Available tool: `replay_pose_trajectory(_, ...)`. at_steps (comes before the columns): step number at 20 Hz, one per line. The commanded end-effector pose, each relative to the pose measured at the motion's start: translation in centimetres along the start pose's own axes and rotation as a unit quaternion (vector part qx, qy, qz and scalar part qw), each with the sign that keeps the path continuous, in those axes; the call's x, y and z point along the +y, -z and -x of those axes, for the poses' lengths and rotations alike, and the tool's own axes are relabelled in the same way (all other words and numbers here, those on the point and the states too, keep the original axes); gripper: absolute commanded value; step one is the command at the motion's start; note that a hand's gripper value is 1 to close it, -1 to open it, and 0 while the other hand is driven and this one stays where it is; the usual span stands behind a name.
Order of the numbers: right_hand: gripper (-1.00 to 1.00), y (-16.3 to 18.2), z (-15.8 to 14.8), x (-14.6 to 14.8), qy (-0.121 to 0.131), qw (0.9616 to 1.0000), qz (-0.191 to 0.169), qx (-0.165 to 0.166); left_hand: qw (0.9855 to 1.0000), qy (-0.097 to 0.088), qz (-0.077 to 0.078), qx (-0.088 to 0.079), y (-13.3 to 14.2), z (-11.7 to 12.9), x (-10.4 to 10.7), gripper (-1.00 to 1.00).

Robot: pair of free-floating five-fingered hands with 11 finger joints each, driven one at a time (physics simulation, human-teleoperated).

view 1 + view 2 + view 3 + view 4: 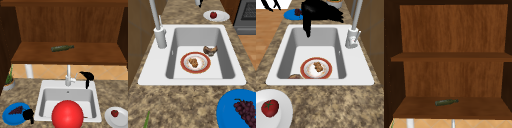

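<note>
Right hand hovers just right of the grey metal faucet, above the white sink, fingers loosely spread, empty, reaching toward the faucet's short side lever. Left hand, far left of the faucet, hovers near the blue round plate; cannot tell its fingers.

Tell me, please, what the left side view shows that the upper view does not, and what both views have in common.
The left side view alone shows the sink with a red-rimmed plate of food and a small brown item in its basin, grapes on a blue plate, and a tomato on a white plate. The upper view alone shows a wooden cabinet with two shelves and a green bottle lying on the lower one. Both share the faucet.
</note>
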Motion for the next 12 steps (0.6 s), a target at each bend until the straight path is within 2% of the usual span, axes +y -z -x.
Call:
replay_pose_trajectory(1, -1.00, 2.6, -1.2, -1.7, 0.002, 1.0000, 0.006, -0.007, 1.0000, 0.000, 0.000, 0.000, 0.0, 0.0, 0.0, 0.00)
replay_pose_trajectory(6, -1.00, 6.2, -2.4, -2.4, 0.008, 0.9998, -0.016, 0.006, 1.0000, 0.000, 0.000, 0.000, 0.0, 0.0, 0.0, 0.00)
replay_pose_trajectory(8, -1.00, 7.5, -2.5, -2.1, -0.001, 0.9993, -0.035, 0.012, 1.0000, 0.000, 0.000, 0.000, 0.0, 0.0, 0.0, 0.00)
replay_pose_trajectory(10, -1.00, 8.5, -2.2, -1.6, -0.022, 0.9984, -0.049, 0.018, 1.0000, 0.000, 0.000, 0.000, 0.0, 0.0, 0.0, 0.00)
replay_pose_trajectory(12, -1.00, 9.2, -2.0, -2.4, -0.034, 0.9974, -0.061, 0.022, 1.0000, 0.000, 0.000, 0.000, 0.0, 0.0, 0.0, 0.00)
